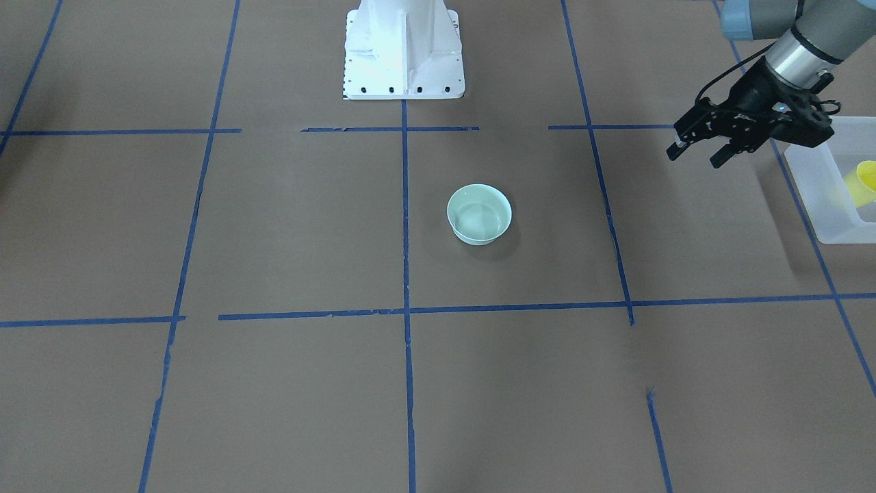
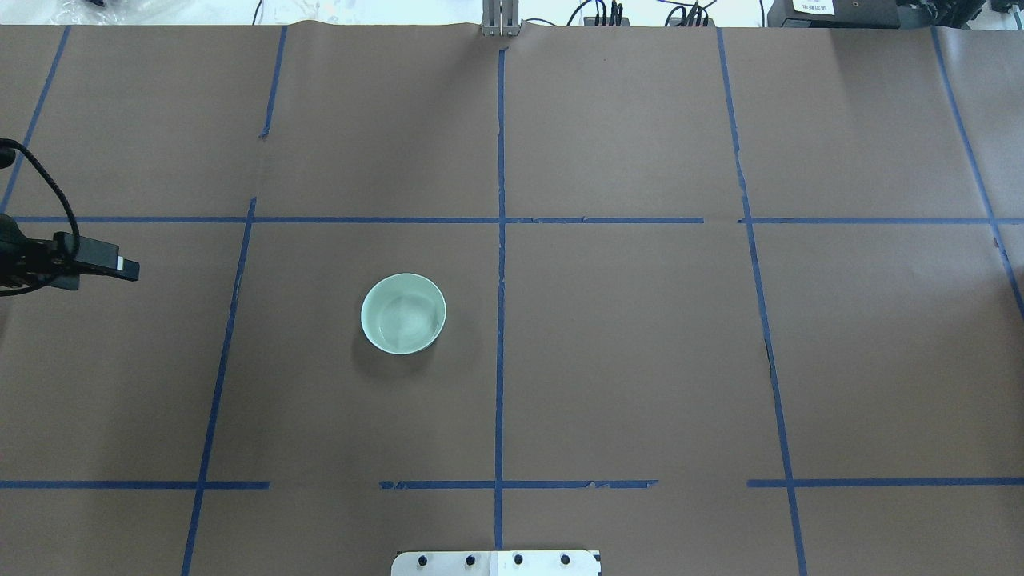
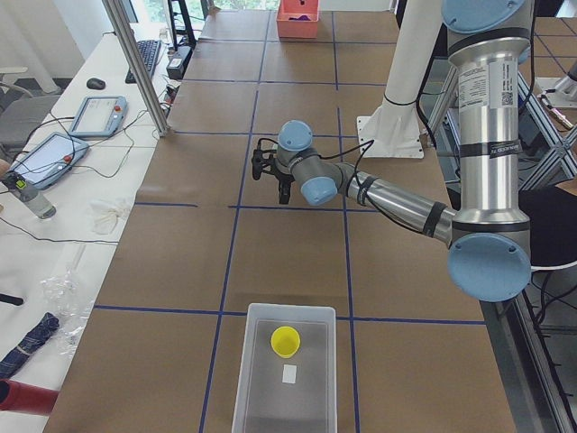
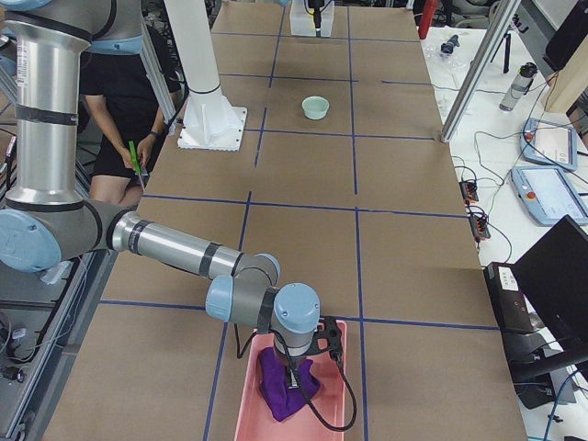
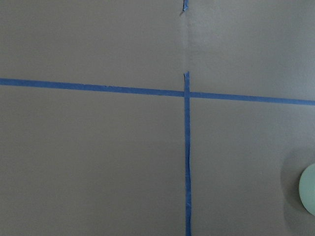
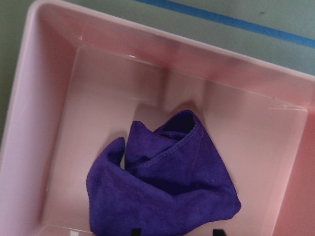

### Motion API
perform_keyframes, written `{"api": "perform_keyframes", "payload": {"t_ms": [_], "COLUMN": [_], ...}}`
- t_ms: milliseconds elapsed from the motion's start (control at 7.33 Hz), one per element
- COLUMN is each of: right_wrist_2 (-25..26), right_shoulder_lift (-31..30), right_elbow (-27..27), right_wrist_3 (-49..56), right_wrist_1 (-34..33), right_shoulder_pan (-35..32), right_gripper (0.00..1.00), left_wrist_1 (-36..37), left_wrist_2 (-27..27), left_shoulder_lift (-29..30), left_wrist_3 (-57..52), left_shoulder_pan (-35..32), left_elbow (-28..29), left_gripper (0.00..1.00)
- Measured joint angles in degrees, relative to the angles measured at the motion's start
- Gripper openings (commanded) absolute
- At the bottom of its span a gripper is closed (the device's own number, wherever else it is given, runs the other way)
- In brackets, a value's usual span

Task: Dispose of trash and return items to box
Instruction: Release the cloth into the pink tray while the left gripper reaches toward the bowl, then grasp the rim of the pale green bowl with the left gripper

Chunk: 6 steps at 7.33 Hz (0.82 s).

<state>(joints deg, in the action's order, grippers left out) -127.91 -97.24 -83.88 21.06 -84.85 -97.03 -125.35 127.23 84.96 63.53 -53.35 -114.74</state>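
The yellow cup (image 1: 864,181) lies inside the frosted white box (image 1: 821,205) at the table's end on my left; it also shows in the exterior left view (image 3: 286,340), with the box (image 3: 257,361) around it. My left gripper (image 1: 694,156) hovers open and empty beside the box, above the table; it also shows in the overhead view (image 2: 120,268). My right gripper (image 6: 175,232) is open above a purple cloth (image 6: 167,182) that lies in a pink bin (image 6: 59,98). In the exterior right view the right gripper (image 4: 294,366) is over the pink bin (image 4: 342,377).
A pale green bowl (image 1: 479,213) stands empty near the table's middle, also in the overhead view (image 2: 403,314). A small white card (image 3: 288,373) lies in the box. The robot base (image 1: 404,51) is at the back. A person (image 4: 119,92) sits behind the robot.
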Motion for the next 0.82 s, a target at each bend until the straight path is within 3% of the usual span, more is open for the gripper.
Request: {"api": "perform_keyframes", "payload": {"t_ms": [545,818], "right_wrist_2": [-4.34,-4.74], "right_shoulder_lift": [1.57,1.62], "right_elbow": [-5.58,-7.93], "right_wrist_3": [-13.69,-15.22], "right_wrist_1": [0.18,0.19], "right_shoulder_pan": [0.09,0.5], "right_gripper": [1.0,1.0], "left_wrist_1": [2.07,14.54], "left_wrist_2": [-11.29,-16.43], "left_shoulder_lift": [7.88,17.82], "left_wrist_3": [14.05,16.92], "left_shoulder_pan": [14.27,18.91], "left_elbow": [0.93,2.65], "left_gripper": [0.98,0.97]}}
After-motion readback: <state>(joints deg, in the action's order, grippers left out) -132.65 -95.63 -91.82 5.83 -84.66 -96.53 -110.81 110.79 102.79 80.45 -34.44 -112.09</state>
